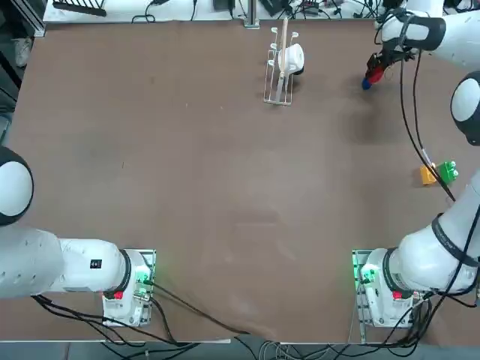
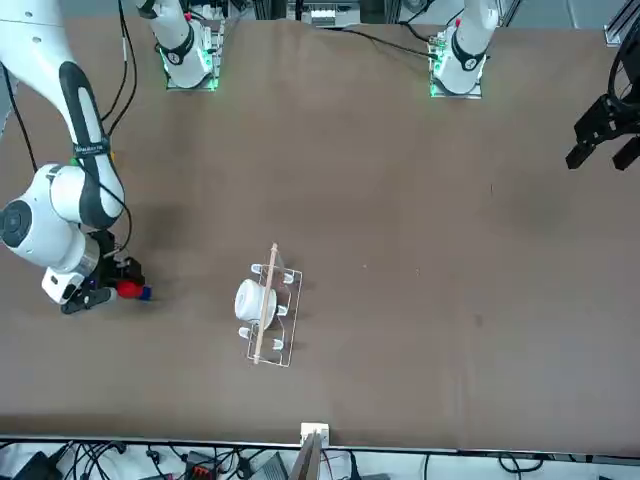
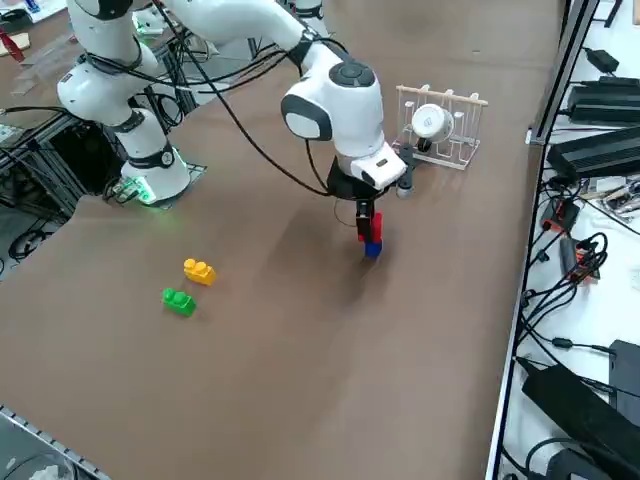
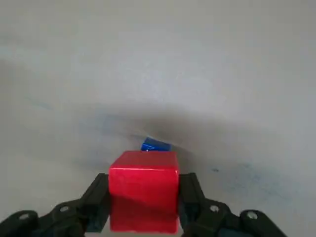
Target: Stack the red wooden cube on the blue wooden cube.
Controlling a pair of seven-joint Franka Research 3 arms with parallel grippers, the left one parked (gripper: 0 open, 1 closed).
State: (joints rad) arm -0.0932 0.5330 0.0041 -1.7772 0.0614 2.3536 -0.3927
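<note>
Brown tabletop (image 3: pixel 300 380) is carrying everything | right end effector (image 4: pixel 143 207) is gripping red cube (image 4: pixel 143 197) tightly | blue cube (image 4: pixel 156 146) is lying just underneath, slightly further out | placing is appearing near.

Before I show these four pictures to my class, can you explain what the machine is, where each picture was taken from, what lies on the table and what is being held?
These are two robot arms fixed at one edge of a brown table. One picture looks straight down, one faces the robot from across the table, one looks down from its right side, and one comes from a camera on the working arm's wrist.

The right arm's tool is shut on the red wooden cube, just above the blue wooden cube, which sits on the table. I cannot tell whether the two cubes touch yet.

Also on the table: a yellow studded block and a green studded block close together, and a small clear rack holding a white cup.
</note>
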